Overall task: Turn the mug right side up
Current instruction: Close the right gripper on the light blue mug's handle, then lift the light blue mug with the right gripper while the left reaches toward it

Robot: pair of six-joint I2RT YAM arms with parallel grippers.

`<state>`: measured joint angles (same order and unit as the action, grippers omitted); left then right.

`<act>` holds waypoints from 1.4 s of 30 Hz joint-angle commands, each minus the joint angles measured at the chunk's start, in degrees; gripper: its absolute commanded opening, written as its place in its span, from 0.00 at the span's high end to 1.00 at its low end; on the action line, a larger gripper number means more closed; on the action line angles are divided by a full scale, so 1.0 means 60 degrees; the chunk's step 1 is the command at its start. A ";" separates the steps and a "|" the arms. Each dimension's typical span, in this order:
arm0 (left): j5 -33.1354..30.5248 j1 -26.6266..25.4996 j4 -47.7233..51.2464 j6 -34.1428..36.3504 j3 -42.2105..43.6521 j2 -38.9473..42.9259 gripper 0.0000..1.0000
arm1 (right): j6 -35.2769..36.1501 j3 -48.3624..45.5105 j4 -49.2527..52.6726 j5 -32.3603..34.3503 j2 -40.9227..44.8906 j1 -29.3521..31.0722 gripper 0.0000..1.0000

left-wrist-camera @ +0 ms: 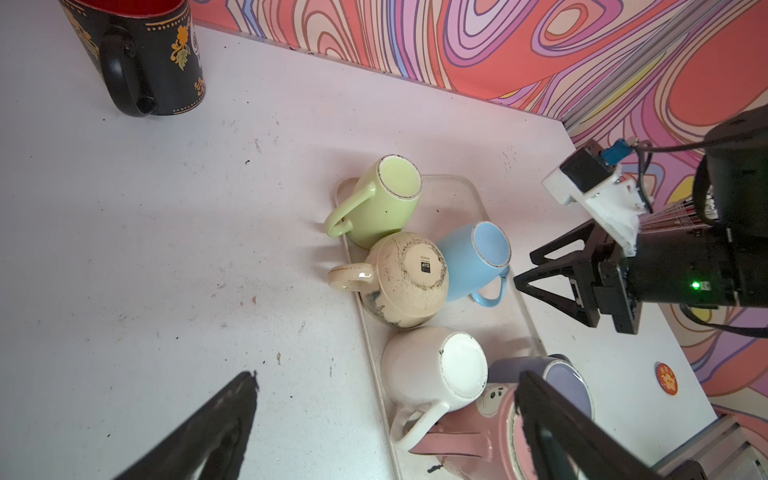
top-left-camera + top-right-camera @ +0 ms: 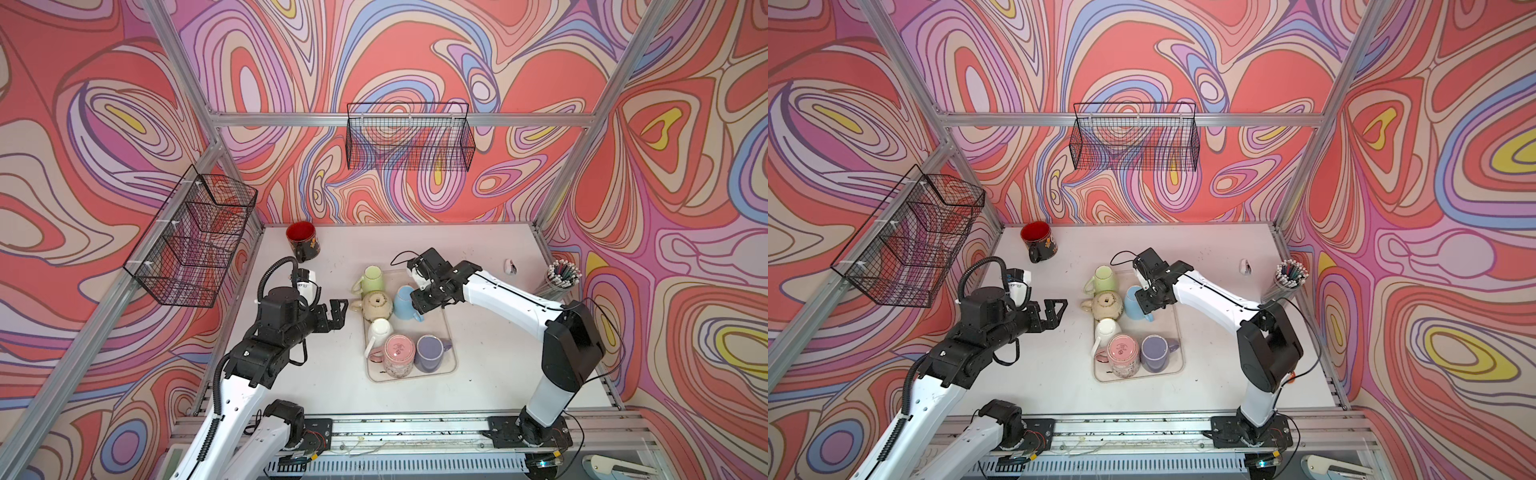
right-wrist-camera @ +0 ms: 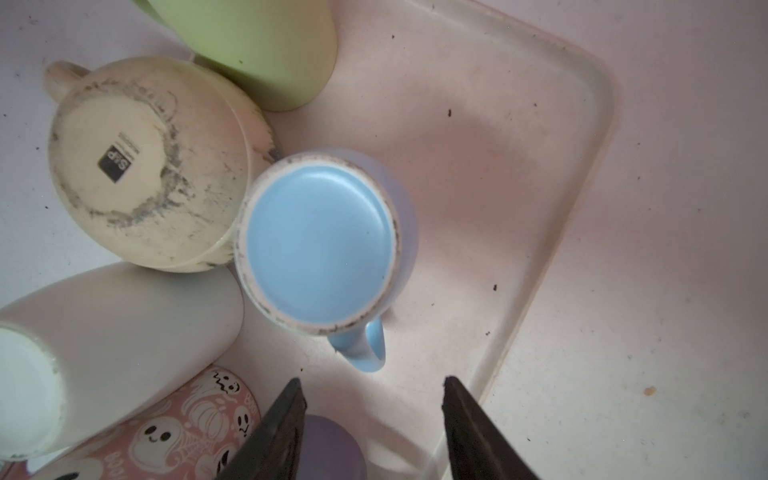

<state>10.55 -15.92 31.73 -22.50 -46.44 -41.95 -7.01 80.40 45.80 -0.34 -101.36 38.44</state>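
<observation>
Robot lab test cell, not a home: aluminium frame [image 2: 399,120], printed swirl wall panels [image 2: 83,124], two arms [image 2: 511,299] bolted to a rail [image 2: 415,428] at a white table [image 2: 498,365], wire baskets [image 2: 409,137] hung on the frame, mugs [image 2: 403,301] on a tray [image 2: 415,377].

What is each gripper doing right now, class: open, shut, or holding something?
Left gripper: open, empty.
Right gripper: open, empty, by the blue mug.
</observation>
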 commanded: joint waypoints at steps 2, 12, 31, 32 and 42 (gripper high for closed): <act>0.0088 -0.0048 -0.0001 0.0116 0.0093 -0.0029 0.00 | 0.0113 0.0171 -0.0072 -0.0055 -0.0703 0.0114 0.45; 0.0030 -0.0048 0.0015 0.0110 0.0107 -0.0035 0.00 | 0.0045 0.0494 -0.0439 -0.0240 -0.1581 0.0118 0.50; 0.0000 -0.0043 0.0023 0.0110 0.0122 -0.0048 0.00 | -0.0078 0.0677 -0.0295 0.0154 -0.1942 0.0127 1.00; -0.0013 -0.0028 0.0019 0.0114 0.0122 -0.0052 0.00 | -0.0079 0.0666 -0.0298 0.0166 -0.1916 0.0127 1.00; 0.0073 -0.0053 -0.0006 0.0096 0.0129 -0.0170 0.00 | -0.0139 0.0598 -0.0486 0.0064 -0.1084 0.0124 1.00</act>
<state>10.52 -15.94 31.70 -22.50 -46.33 -42.61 -7.16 83.61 44.45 -0.01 -112.38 38.98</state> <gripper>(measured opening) 0.999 0.133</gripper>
